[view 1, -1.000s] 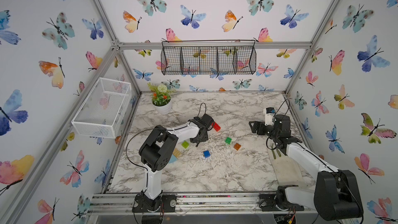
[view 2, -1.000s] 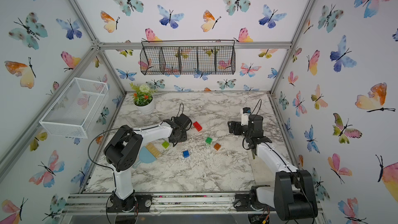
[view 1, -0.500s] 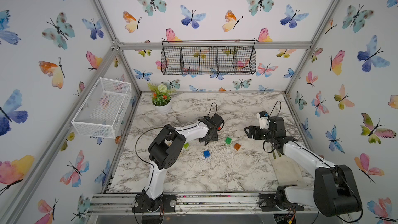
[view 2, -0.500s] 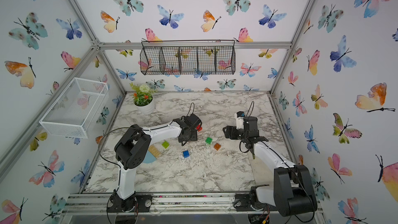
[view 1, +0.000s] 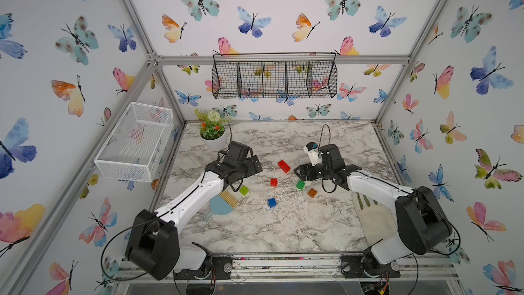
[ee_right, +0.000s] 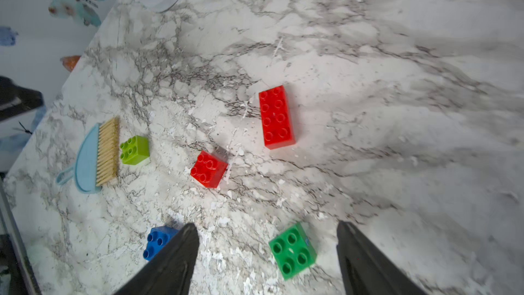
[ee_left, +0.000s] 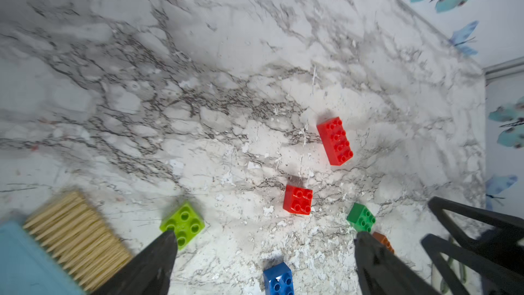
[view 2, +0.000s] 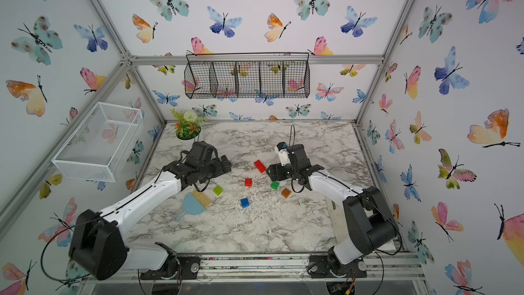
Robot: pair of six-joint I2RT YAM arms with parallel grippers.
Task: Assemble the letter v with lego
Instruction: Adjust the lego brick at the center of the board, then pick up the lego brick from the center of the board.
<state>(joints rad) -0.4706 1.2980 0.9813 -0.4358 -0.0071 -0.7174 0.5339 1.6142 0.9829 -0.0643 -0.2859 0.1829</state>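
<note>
The lego (view 1: 274,182) lies scattered on the table (view 1: 283,231), nothing joined, so no V yet. Left gripper (ee_left: 264,233) hangs spread and empty; right gripper (ee_right: 266,223), jaws spread, hovers over the green brick (ee_right: 292,251), likely to grab it

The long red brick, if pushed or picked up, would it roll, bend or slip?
Probably stiff: the long red brick looks like hard moulded plastic. Its flat, boxy shape should slide, not roll. Glossy sides may slip a little.

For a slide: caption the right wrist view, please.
Open right claw frames green brick; long red brick, red square brick, lime brick, blue brick lie loose.
</note>
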